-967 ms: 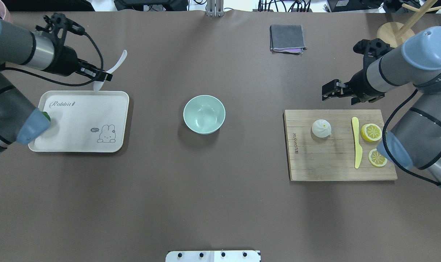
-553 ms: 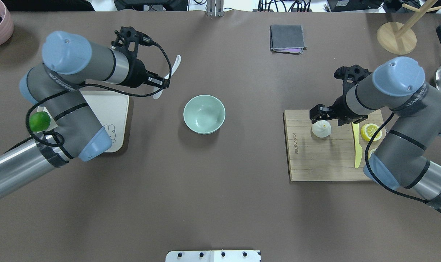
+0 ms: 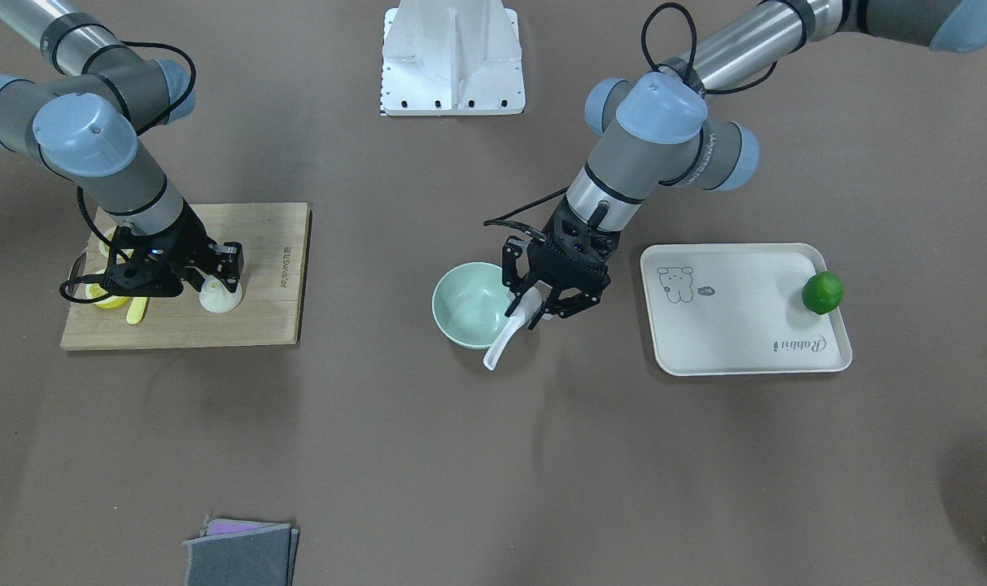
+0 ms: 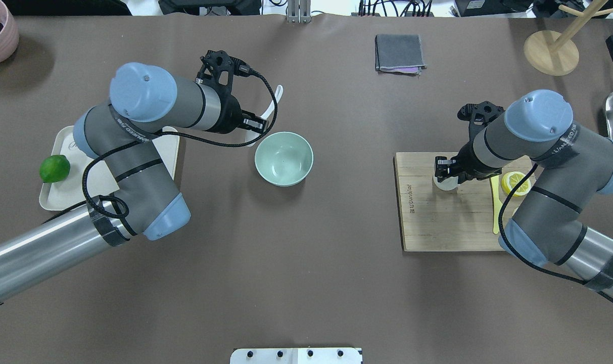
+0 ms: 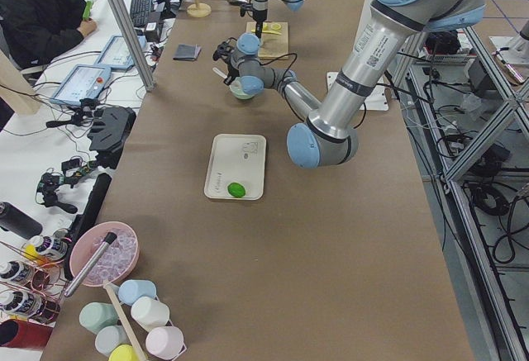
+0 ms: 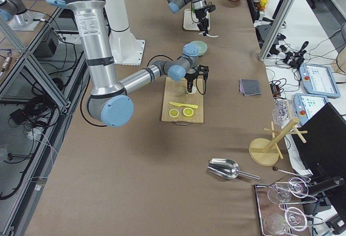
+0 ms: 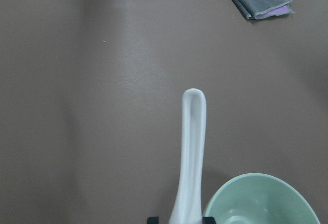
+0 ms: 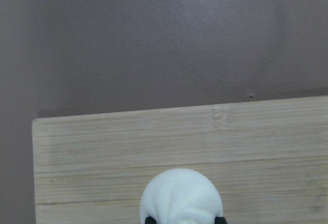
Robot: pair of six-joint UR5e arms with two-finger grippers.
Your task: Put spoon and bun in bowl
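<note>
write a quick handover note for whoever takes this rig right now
Left gripper: shut on the spoon, held in the air at the bowl's rim on the robot's left side, handle pointing away from the robot.
Right gripper: down at the wooden board, a finger on each side of the bun. I cannot tell whether it has clamped. The bun sits on the board.
Done: spoon is picked up and brought to the bowl.
Left: the bowl is empty. Release the spoon into it, then grip the bun, lift it and carry it over to the bowl.
</note>
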